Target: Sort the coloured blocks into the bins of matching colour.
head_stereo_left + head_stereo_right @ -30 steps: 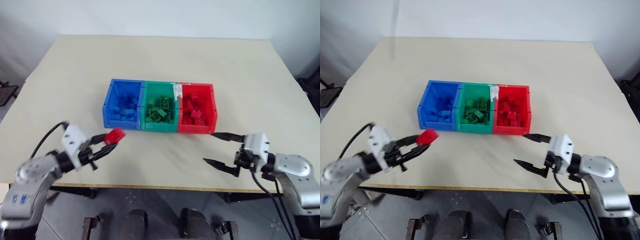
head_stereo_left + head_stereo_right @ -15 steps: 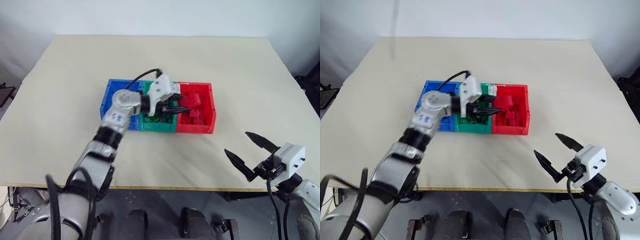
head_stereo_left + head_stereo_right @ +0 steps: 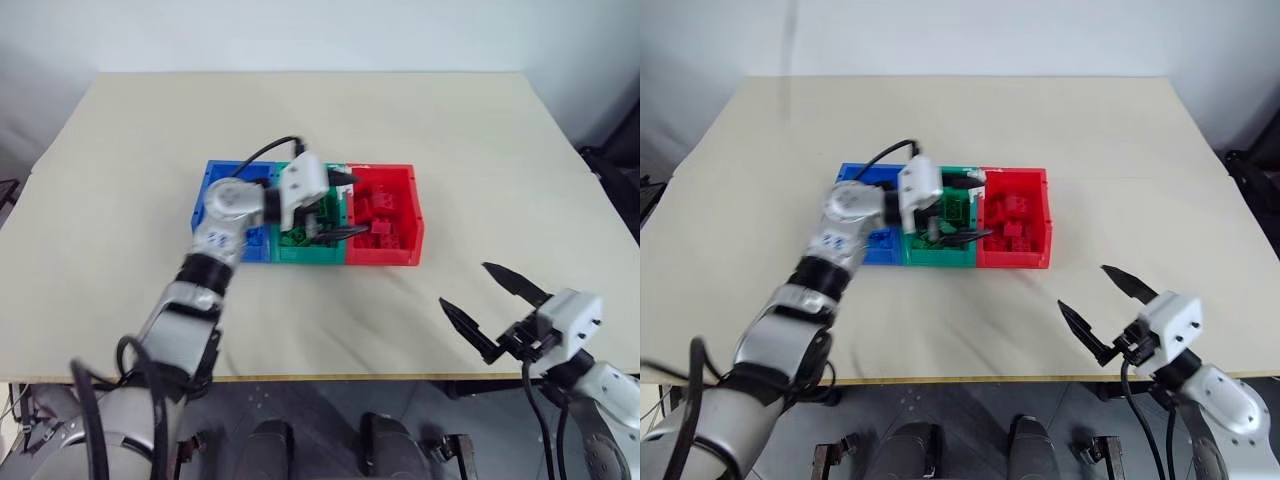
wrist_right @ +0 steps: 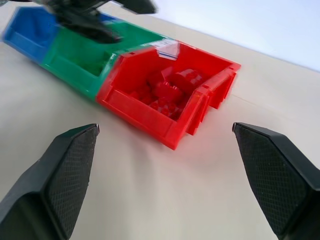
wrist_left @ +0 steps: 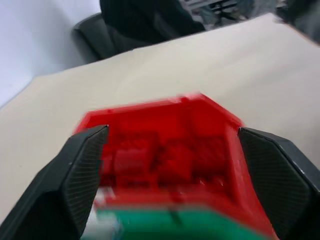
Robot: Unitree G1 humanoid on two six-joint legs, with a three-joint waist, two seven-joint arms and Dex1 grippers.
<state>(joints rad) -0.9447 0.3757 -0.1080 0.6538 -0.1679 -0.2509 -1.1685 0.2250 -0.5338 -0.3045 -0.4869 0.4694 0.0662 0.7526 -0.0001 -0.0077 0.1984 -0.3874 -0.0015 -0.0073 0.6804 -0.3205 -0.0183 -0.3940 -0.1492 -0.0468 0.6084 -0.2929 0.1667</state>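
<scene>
Three joined bins stand mid-table: blue bin [image 3: 222,173], green bin [image 3: 310,252] and red bin [image 3: 385,256]. Red blocks [image 4: 167,92] lie piled in the red bin, and green blocks [image 3: 298,238] lie in the green one. My left arm reaches across the blue and green bins. Its left gripper [image 3: 348,205] is open at the red bin's left edge, pointing into that bin, with nothing between its fingers [image 5: 82,170]. Near the table's front right edge, my right gripper [image 3: 465,285] hovers open and empty, well apart from the bins.
The beige table [image 3: 480,140] is bare around the bins. Its front edge [image 3: 330,378] runs just below my right gripper. My left arm's black cable [image 3: 262,152] arches over the blue bin.
My left gripper carried a red block from the table's front left to the red bin and opened; the block is gone from its fingers. The right gripper drew back slightly.
</scene>
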